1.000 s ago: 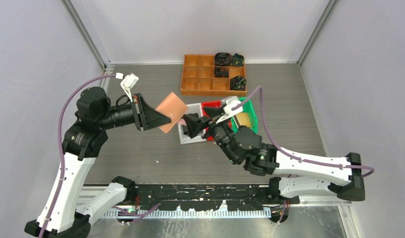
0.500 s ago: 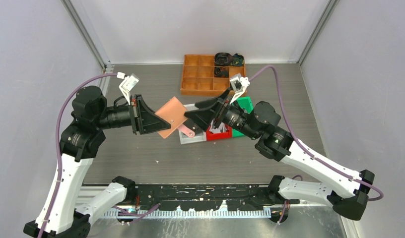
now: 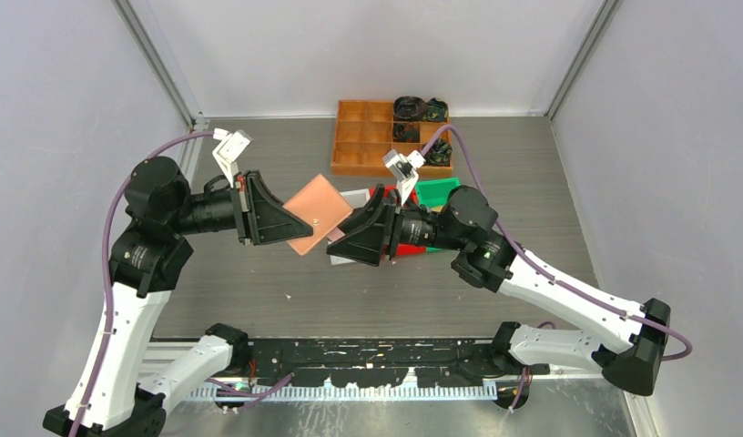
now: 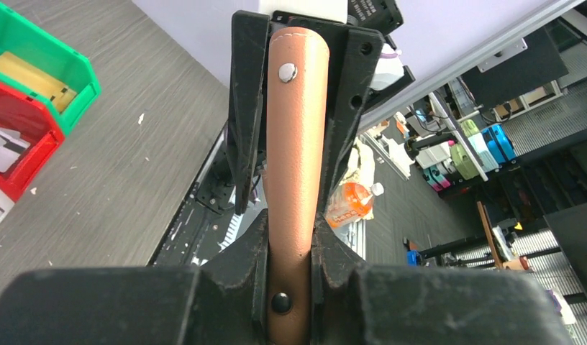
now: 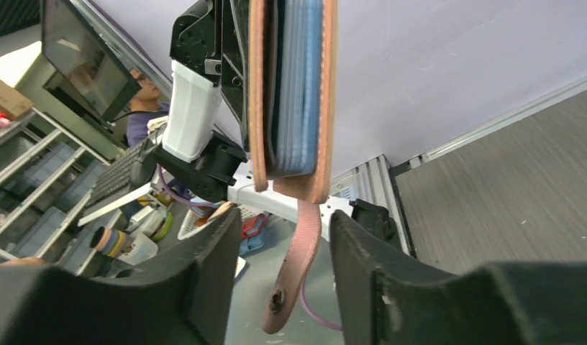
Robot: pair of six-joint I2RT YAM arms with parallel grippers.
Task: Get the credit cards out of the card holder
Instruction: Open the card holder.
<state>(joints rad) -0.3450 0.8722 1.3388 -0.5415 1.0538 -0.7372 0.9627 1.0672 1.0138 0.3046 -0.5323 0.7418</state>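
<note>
From above, the salmon-pink, smooth leather-like folding card holder [image 3: 315,212] hangs clear of the grey wood-grain table [image 3: 259,282], a flat rectangle with rounded corners, tilted onto one corner. The black, wedge-shaped left gripper [image 3: 293,218] pinches the holder's left edge. The right gripper [image 3: 342,242] sits just right of the holder, at its near corner. Behind the holder stands the orange compartment tray [image 3: 372,137] with its square cells. To the holder's right is a glossy green plastic bin [image 3: 438,192], partly behind the right arm

The left wrist view meets the holder spine-on. It reads as a rounded tan band with pale stitching at its far end and a shiny metal snap stud [image 4: 287,71]. Matte black fingers [image 4: 246,108] press it from both sides, the jaws drawn narrow on the leather. Left of the holder, down on the table, lie the green bin and a red plastic bin [image 4: 28,144]

The right wrist view faces the holder's open edge. Two leather covers sandwich a stack of pale blue clear plastic pockets [image 5: 301,79]. A slim strap tab [image 5: 299,266] with a dark snap dangles from the holder between the right gripper's blunt black fingers [image 5: 197,287]. These jaws stand apart, and whether they touch the strap cannot be told
</note>
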